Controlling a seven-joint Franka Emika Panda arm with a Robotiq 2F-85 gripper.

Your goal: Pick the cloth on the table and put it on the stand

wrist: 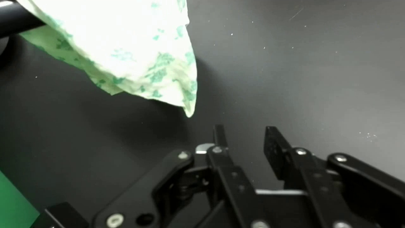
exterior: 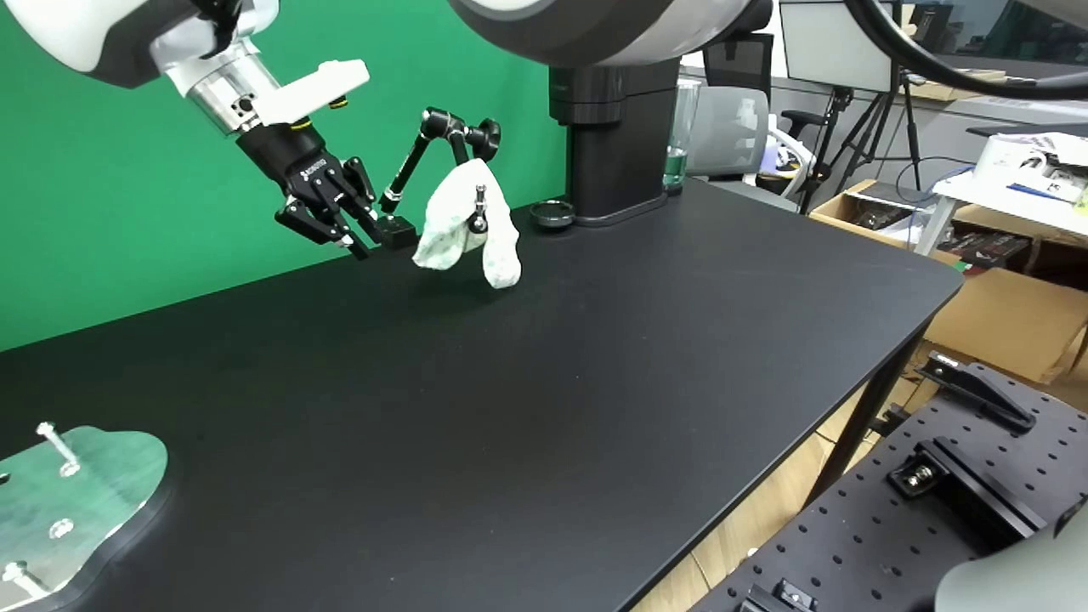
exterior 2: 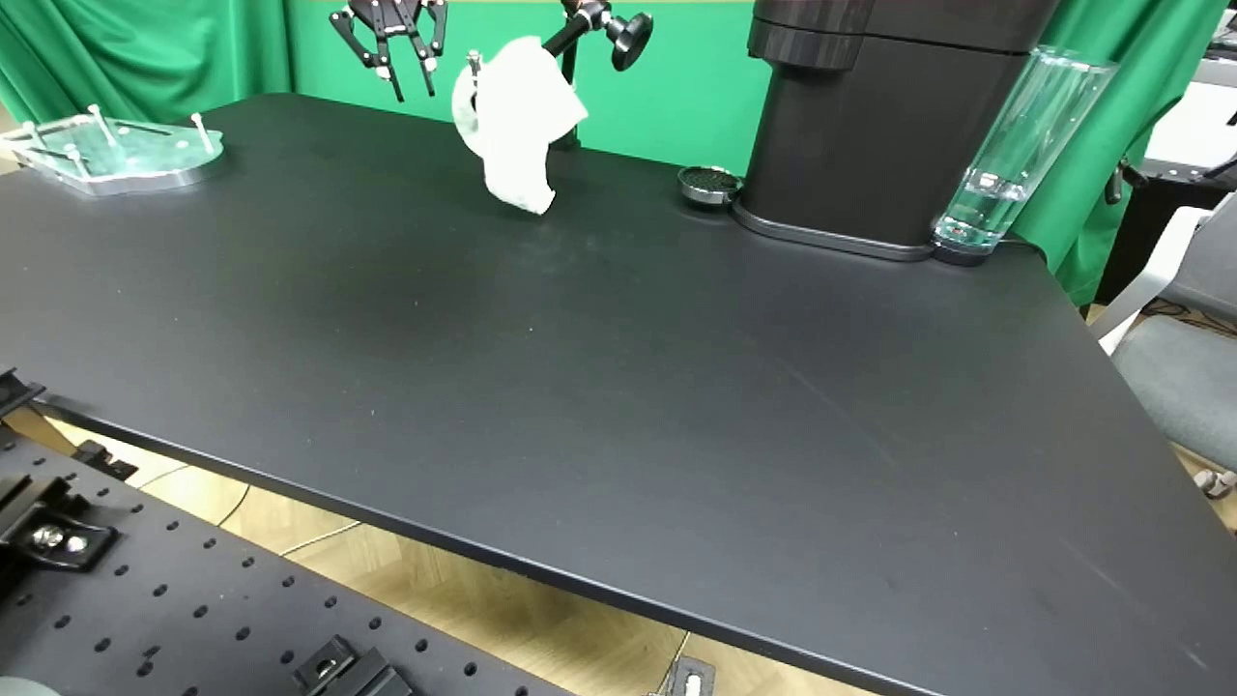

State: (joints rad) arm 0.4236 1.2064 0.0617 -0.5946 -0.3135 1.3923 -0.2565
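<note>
The white cloth with green spots hangs draped over the black jointed stand. It shows in both exterior views [exterior: 459, 204] [exterior 2: 527, 111] and in the wrist view [wrist: 136, 47]. Its lower ends hang above the black table [exterior: 510, 408]. The stand [exterior: 436, 126] rises at the back edge of the table; the cloth hides part of it. Its arm also shows in an exterior view [exterior 2: 575, 31]. My gripper [exterior: 367, 244] is open and empty, beside the cloth and apart from it. In the wrist view the fingertips [wrist: 245, 128] have a gap with nothing between them.
A tall black device [exterior: 608, 144] stands at the back with a clear water cylinder [exterior 2: 1015, 155] beside it. A small round dish [exterior 2: 710, 186] sits between device and stand. A pale green plate with white pegs [exterior: 110, 476] lies on the table. A green curtain [exterior: 408, 51] hangs behind.
</note>
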